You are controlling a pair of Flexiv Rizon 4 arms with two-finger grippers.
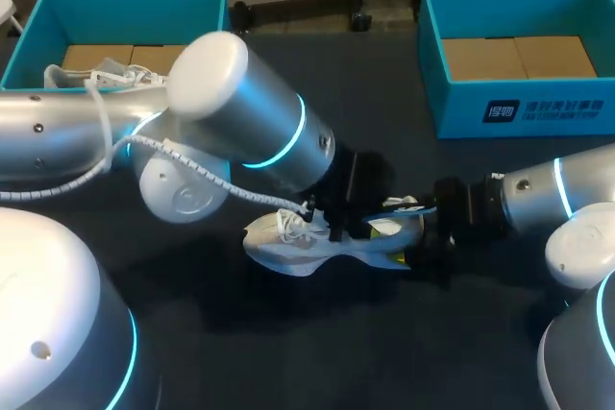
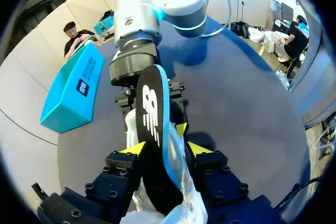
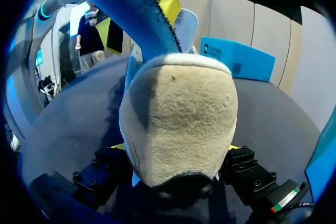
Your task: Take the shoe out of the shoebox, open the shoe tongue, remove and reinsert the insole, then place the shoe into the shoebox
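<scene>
I see a white logo (image 2: 150, 120) printed on the black insole (image 2: 156, 153) standing out of the shoe (image 1: 312, 247). The box (image 1: 452, 93) right of the shoe bears a dark label (image 1: 546, 110) with white characters I cannot read.

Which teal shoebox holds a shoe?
The left shoebox, with a white shoe inside; the right shoebox shows only its cardboard floor.

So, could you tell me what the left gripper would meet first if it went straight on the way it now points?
The left gripper is shut on the insole; straight ahead, the right gripper, shut on the shoe at its heel, faces it and would probably be met first, though depth is unclear.
</scene>
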